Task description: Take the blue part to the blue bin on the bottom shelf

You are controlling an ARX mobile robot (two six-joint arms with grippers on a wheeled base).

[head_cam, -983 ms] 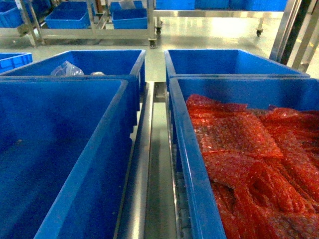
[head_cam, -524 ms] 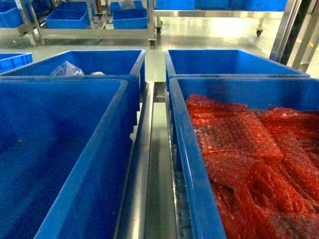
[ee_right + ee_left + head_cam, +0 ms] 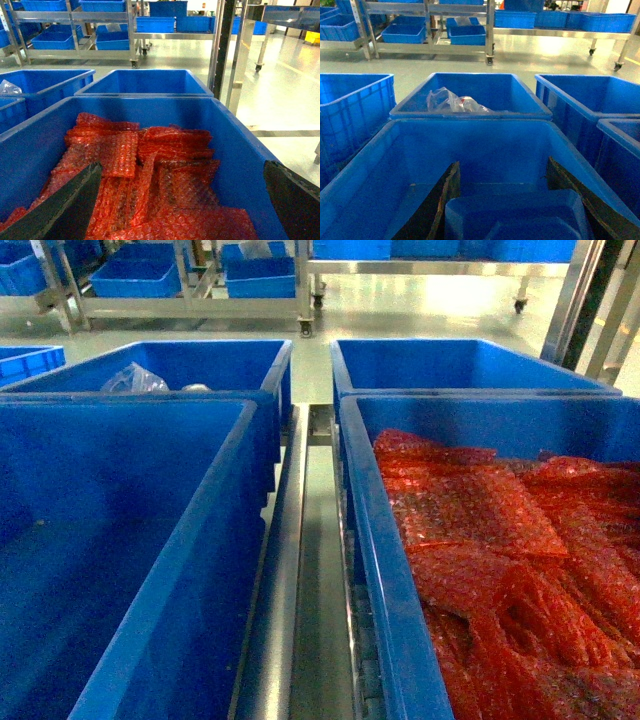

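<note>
From the head camera, four large blue bins stand in two rows; the near left bin (image 3: 120,560) shows only its bare blue floor; the near right bin (image 3: 390,570) is filled with red bubble-wrap bags (image 3: 500,550); the far left bin (image 3: 190,365) holds a clear plastic bag (image 3: 133,378); the far right bin (image 3: 450,365) shows nothing inside from here. Between the two near bins runs a grey steel rail (image 3: 300,570) of the rack. Neither arm shows in this view; no blue part can be made out here.

From the left wrist camera, the left gripper (image 3: 512,200) hangs over the near left bin; its two dark fingers (image 3: 440,205) stand partly closed, one on each side of the picture; between them lies a blue moulded shape (image 3: 515,217), probably the blue part; whether the fingers touch it cannot be told. Beyond, the clear bag lies in the far bin.

From the right wrist camera, the right gripper (image 3: 182,205) hangs over the bags in the near right bin; its dark fingers (image 3: 65,210) are spread very wide and hold nothing; steel shelving (image 3: 75,30) with more blue bins stands behind.
</note>
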